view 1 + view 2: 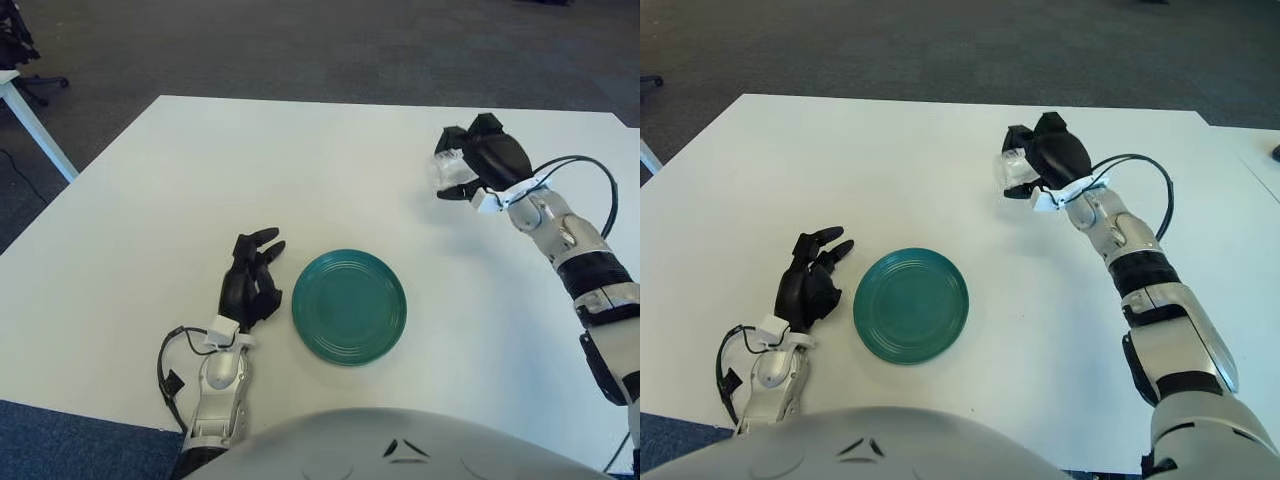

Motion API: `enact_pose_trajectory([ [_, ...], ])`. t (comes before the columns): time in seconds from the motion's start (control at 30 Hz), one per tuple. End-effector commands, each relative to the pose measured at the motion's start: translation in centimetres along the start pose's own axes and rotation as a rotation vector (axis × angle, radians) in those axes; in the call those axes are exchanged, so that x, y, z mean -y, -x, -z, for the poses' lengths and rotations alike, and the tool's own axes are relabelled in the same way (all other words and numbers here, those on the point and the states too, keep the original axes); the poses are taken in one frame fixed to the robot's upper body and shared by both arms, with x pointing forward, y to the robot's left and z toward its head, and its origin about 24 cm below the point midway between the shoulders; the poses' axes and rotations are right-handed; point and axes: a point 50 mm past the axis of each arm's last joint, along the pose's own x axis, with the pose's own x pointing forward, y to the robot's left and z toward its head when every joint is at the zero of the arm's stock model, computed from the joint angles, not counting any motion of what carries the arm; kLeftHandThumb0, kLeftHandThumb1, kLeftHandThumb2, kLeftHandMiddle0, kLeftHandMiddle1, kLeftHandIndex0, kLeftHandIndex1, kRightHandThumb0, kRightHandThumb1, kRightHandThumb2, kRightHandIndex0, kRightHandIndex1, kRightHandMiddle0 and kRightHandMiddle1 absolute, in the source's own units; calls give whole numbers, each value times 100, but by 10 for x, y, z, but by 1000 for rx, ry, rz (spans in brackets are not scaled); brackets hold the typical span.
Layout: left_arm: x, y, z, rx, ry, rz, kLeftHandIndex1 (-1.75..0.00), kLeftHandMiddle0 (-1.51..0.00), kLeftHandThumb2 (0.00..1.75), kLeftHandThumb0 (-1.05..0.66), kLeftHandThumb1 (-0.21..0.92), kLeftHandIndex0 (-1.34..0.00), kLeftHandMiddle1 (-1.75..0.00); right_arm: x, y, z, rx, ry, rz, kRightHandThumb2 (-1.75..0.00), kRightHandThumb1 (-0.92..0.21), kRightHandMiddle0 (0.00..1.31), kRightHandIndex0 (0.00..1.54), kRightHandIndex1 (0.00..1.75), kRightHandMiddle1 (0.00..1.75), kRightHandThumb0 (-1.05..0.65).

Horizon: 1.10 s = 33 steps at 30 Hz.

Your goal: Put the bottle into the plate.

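Observation:
A round green plate (349, 306) lies on the white table (200, 180), near its front edge. My right hand (478, 163) is raised above the table at the right, behind and to the right of the plate, with its dark fingers curled around a small clear bottle (447, 172). Only the bottle's pale left side shows past the fingers. My left hand (250, 285) shows just left of the plate, fingers loosely spread and holding nothing.
Dark carpet surrounds the table. A white table leg (35, 130) and a chair base (25, 85) stand at the far left. A black cable (575, 175) loops off my right wrist.

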Motion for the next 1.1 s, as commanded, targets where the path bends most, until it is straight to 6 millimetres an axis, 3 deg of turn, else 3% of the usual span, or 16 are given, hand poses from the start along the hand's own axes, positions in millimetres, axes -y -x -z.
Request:
enact_pose_trajectory([
  [0.0,-6,-3,29,-104,-6,-5,-107,-48,102,-76,92,-21,-49,-6,10,-7,-20,-39,-31,-114,-44,115,133,175,175,-35],
  [0.37,-11,-7,31,-48,-7,43,-107,-49,103,-77,92,-23,-51,-6,10,-39,51,-87,-58,-122,-41,115,131,175,175,-33],
  [0.57,-13,-8,31,-44,-24,63,-106,-44,104,-77,92,-19,-48,-20,6,-73,173,-104,-71,-123,-41,115,131,175,175,-35],
  [0.83,-10,-9,29,-36,-18,62,-105,-42,104,-76,92,-17,-45,-20,14,-113,343,-112,-162,-119,-46,116,136,175,175,-41],
  [1.07,-6,-11,29,-62,-6,47,-106,-43,104,-75,92,-18,-45,-24,20,-130,400,-135,-256,-117,-50,117,139,175,175,-42],
])
